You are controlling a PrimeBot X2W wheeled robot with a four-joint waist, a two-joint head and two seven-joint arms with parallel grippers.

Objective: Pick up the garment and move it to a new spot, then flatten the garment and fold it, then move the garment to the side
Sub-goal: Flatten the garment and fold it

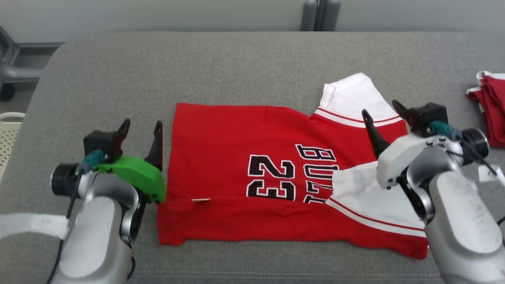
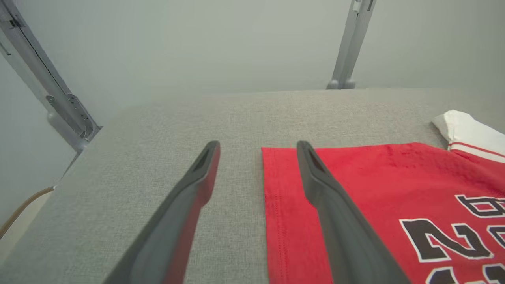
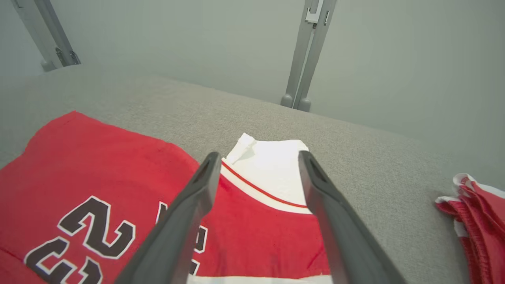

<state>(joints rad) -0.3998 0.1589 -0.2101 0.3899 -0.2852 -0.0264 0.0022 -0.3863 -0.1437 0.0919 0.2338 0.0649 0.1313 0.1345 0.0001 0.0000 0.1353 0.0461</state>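
Observation:
The garment (image 1: 244, 157) is a red jersey with white sleeves and a black "23", spread on the grey table with its near edge folded over. My left gripper (image 1: 141, 130) stands open at the jersey's left hem, nothing between its fingers; in the left wrist view the gripper (image 2: 258, 146) straddles the hem of the garment (image 2: 375, 205). My right gripper (image 1: 382, 109) is open above the white sleeves at the jersey's right end. The right wrist view has the gripper (image 3: 258, 156) over the far white sleeve of the garment (image 3: 98, 185).
A second red and white piece of clothing (image 1: 491, 106) lies bunched at the table's right edge, also seen as the bunched cloth (image 3: 479, 221). A pale perforated basket (image 1: 10, 134) sits off the table's left side. Grey table (image 1: 236, 63) stretches bare behind the jersey.

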